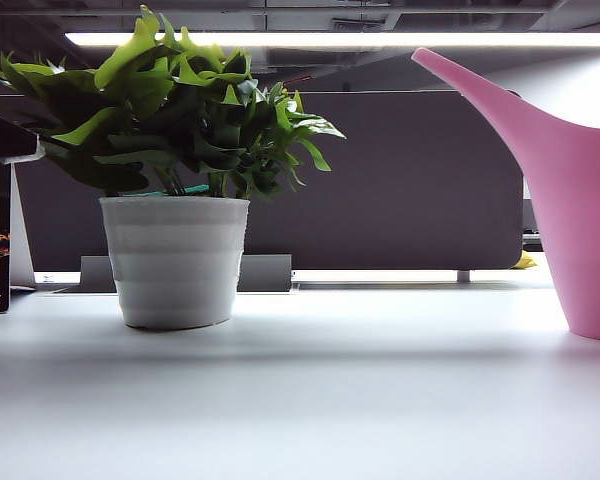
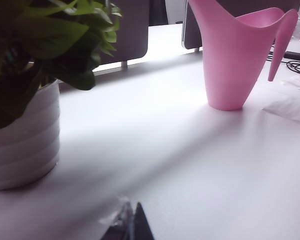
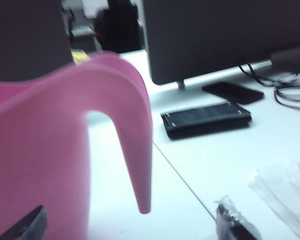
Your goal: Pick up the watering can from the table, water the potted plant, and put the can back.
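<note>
— Where is the can?

— Pink can (image 1: 580, 200) upright on the worktop (image 1: 310, 400), at the right edge of the exterior view, spout slanting up and left toward the plant (image 1: 175, 190). Standing well apart from the ribbed white pot. Long axis vertical; handle a thin hanging loop on the side away from the spout.

— And from the jaws?

— Right gripper (image 3: 132, 225) nearest by far. In the right wrist view, can (image 3: 50, 150) filling the near field, handle tip dangling between the two dark fingertips (image 3: 25, 225). Jaws spread wide, closed on nothing, one finger just beside the can's body, the other clear on the far side of the handle. Contact impossible to confirm.

— Left side?

— Left gripper (image 2: 132, 225) low over the worktop (image 2: 190, 165), left of the plant (image 2: 35, 75) in the exterior view, well short of the can. Only a sliver of its tips visible; pressed together.

— So the coming move?

— Probably the right arm's: ease forward and close on the handle or body straight ahead. Risk: nudging the light can over before gripping.

— Other clutter?

— Black wallet (image 3: 207, 120) and cables (image 3: 285, 80) beyond the can, out of the way.
</note>
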Controlling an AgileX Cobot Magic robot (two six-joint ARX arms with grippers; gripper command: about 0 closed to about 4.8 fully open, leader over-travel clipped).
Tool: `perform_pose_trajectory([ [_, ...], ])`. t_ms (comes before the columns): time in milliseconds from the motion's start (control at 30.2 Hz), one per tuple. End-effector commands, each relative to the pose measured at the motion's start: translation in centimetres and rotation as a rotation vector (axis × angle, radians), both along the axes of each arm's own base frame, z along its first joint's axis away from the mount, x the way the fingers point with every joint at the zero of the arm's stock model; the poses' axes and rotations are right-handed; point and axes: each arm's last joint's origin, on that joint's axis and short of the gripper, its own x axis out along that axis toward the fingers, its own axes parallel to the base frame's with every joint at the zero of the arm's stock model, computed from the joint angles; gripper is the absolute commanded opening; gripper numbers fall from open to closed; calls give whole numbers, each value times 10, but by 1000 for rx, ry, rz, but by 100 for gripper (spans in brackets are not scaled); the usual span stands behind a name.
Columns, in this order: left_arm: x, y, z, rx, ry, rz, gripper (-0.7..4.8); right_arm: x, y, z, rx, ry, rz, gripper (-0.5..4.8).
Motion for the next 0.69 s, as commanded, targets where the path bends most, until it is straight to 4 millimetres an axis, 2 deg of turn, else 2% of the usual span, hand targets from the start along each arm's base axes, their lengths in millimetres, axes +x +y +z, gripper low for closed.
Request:
perform_pose_trajectory([
  [33,0,0,1,-7,-4,-9,-5,7,-5,13,-3,-10,-46,436],
  [165,0,0,1,-7,-4,-9,-5,21,-14,17,-1,22,-72,442],
  [397,0,0,1,-7,-3,-9,-5,56,-36,20,30,129,15,442],
  [695,0,0,1,-7,-4,-9,-5,89,-48,17,36,144,86,441],
])
